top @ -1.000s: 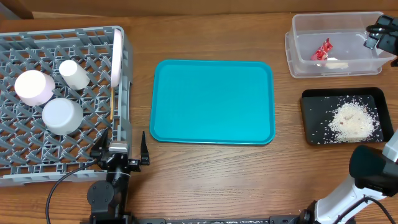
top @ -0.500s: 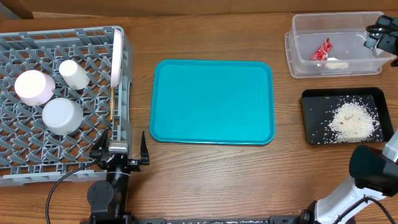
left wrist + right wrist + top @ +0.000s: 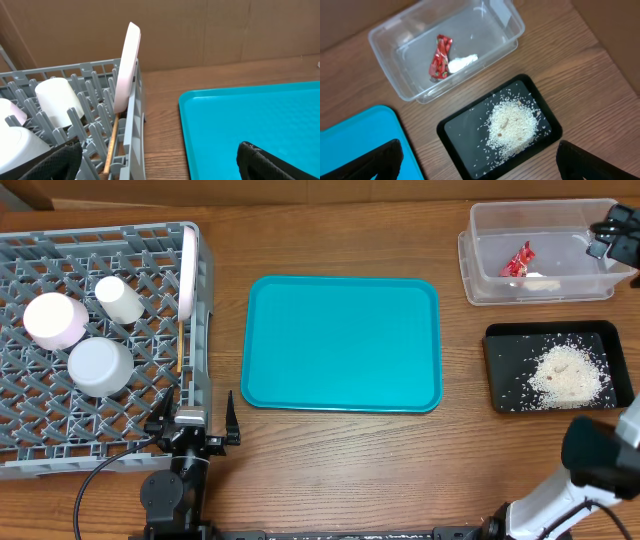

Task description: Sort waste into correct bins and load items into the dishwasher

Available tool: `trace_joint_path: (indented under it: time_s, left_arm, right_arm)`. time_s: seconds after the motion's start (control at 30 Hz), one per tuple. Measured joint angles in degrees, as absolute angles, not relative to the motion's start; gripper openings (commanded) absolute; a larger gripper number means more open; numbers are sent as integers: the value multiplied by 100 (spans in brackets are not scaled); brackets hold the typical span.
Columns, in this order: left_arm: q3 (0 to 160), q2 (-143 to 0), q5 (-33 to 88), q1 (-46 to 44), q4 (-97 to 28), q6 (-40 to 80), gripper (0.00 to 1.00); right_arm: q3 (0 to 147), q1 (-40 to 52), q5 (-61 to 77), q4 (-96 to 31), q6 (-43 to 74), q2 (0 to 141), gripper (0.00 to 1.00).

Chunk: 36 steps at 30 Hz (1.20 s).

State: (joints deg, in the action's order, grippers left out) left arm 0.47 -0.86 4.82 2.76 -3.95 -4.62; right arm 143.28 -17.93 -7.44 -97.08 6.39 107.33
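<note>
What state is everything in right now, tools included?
Left tool, open, empty.
Right tool, open, empty.
White plate, on edge in dish rack.
Pink bowl, upside down in rack.
White bowl, upside down in rack.
Cup, tilted in rack.
Chopsticks, lying in rack beside plate.
Red wrapper, inside clear tub.
Crumbs, piled in black tray.
Teal tray, bare.

Teal serving tray (image 3: 342,345) mid-table, wooden table (image 3: 340,465), brown cardboard backdrop (image 3: 225,30)

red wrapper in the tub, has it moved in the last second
No, the red wrapper lies at the same spot in the clear tub's left half.
</note>
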Motion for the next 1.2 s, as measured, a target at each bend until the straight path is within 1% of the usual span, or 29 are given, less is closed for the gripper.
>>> trace_joint_path:
  time_s: [0.1, 0.27, 0.4, 0.57, 0.67, 0.77, 0.97, 1.07, 1.1, 1.2]
  left_arm:
    - [47, -84, 482, 276, -395, -462, 100]
    - [47, -84, 480, 276, -395, -462, 100]
    - [47, -84, 467, 276, -395, -462, 100]
    - [47, -84, 462, 276, -397, -462, 100]
    - [47, -84, 462, 276, -399, -462, 100]
    - [47, -84, 456, 276, -399, -462, 100]
    - [47, -84, 440, 276, -410, -462, 100]
    - [47, -84, 425, 276, -408, -462, 100]
    - [47, -84, 423, 276, -403, -462, 100]
    - [47, -84, 423, 276, -405, -462, 100]
  right_arm:
    - [14280, -1793, -749, -9666, 637, 10040, 100]
    - [14315, -1791, -751, -9581, 639, 7977, 100]
    - [14442, -1791, -749, -9572, 639, 6635, 100]
    - [13869, -1793, -788, -9668, 637, 5553, 100]
    - [13030, -1774, -742, -9358, 642, 5144, 100]
    - [11907, -1549, -311, -8562, 644, 4713, 100]
    - [8637, -698, 1022, -6300, 639, 3190, 100]
    - [6901, -517, 1402, -5478, 644, 2383, 100]
    - [6667, -508, 1463, -5376, 644, 2296, 100]
    - [5297, -370, 1664, -4740, 642, 1769, 100]
